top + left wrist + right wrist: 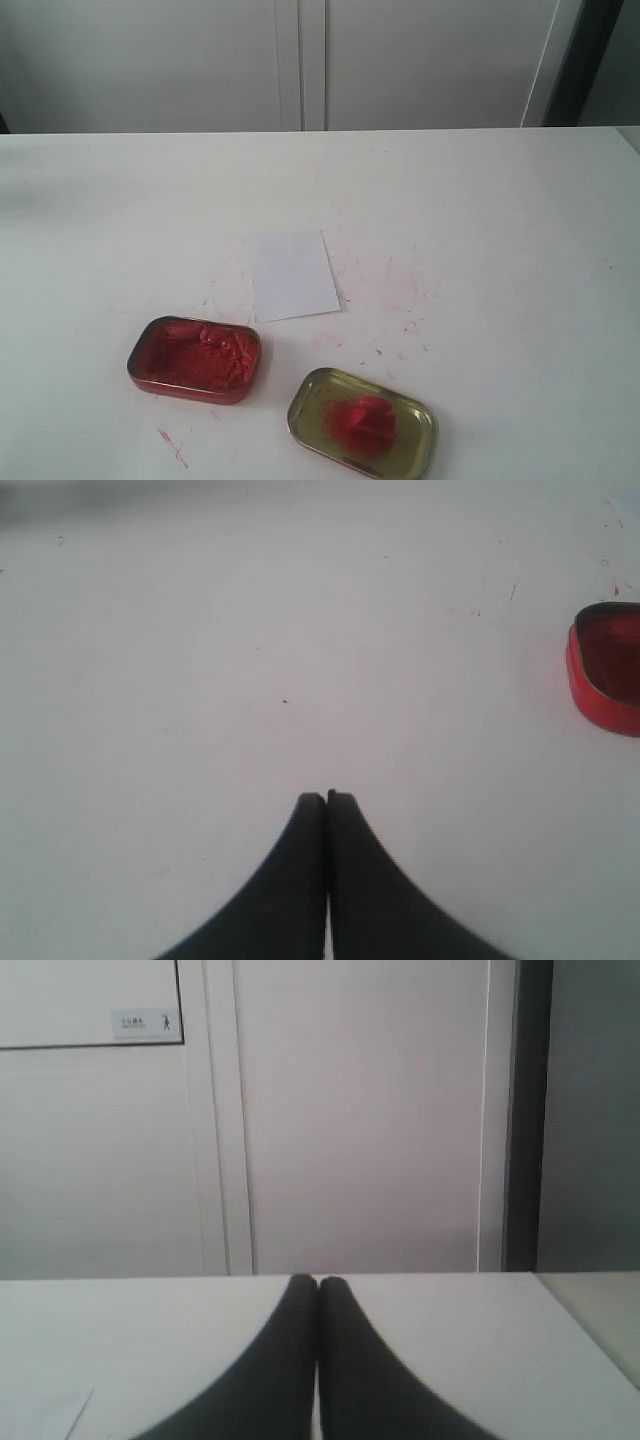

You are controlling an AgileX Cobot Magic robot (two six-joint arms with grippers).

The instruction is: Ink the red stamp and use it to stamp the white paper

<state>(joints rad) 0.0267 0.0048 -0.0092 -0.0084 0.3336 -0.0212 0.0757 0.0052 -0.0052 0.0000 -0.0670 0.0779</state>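
Tabletop with white paper, long axis front-to-back

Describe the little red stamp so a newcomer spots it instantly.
On the white table, below the white paper in the exterior view, lies a gold lid. The red stamp sits inside it: a small raised block, unlike the paste in the red tin alongside.
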